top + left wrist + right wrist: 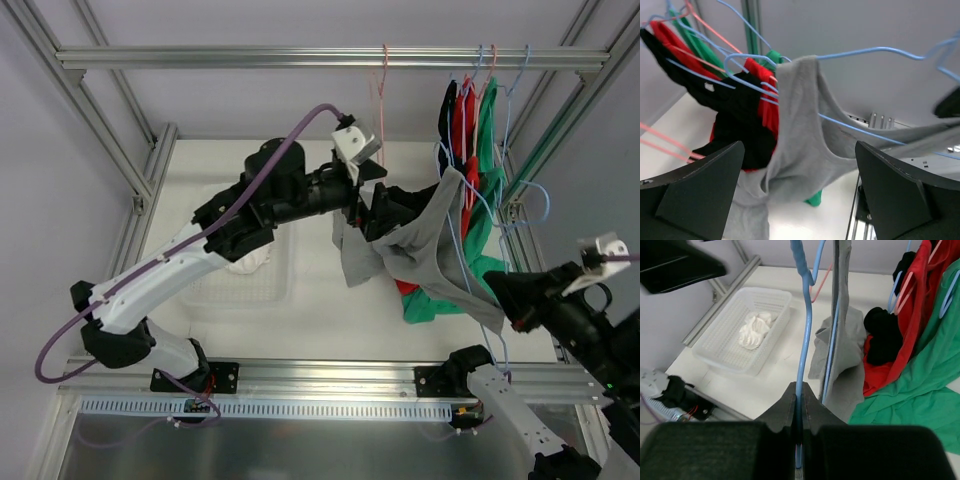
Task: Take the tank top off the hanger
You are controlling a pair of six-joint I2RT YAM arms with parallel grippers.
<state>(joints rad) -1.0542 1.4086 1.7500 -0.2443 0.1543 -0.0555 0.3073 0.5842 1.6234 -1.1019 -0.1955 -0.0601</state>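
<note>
Landmark: blue hanger [801,260].

- The hanger wire is pinched between the closed fingers of the right gripper [799,395], and the hanger is held out away from the rail [300,57].
- The grey tank top [805,135] is draped over the blue hanger. One strap [800,62] is looped over the hanger's shoulder, and the body hangs below the wire in loose folds. It is not yet off.
- The left gripper [799,147] is spread wide and nothing is clamped. The grey cloth lies just ahead of the hanger-facing fingers [695,190]. Contact with the cloth cannot be made out.
- Red, green and black garments are hung just behind the blue hanger, some touching it.
- A white basket [775,296] with a white cloth [755,330] in it is seen well apart from the hanger, on its far side from those garments.

Handling, judged:
- The fabric is taken to be light, limp knit that stretches and does not slip. It should bunch and follow any pull.
- A snag on the wire end is the likely trouble.
- Hold is best taken at the strap, close beside the hanger shoulder, or at the neckline edge. There the strap can be lifted over the wire end rather than dragged.
- The wire is thin and springy, so a firm grip on the right side is needed.
</note>
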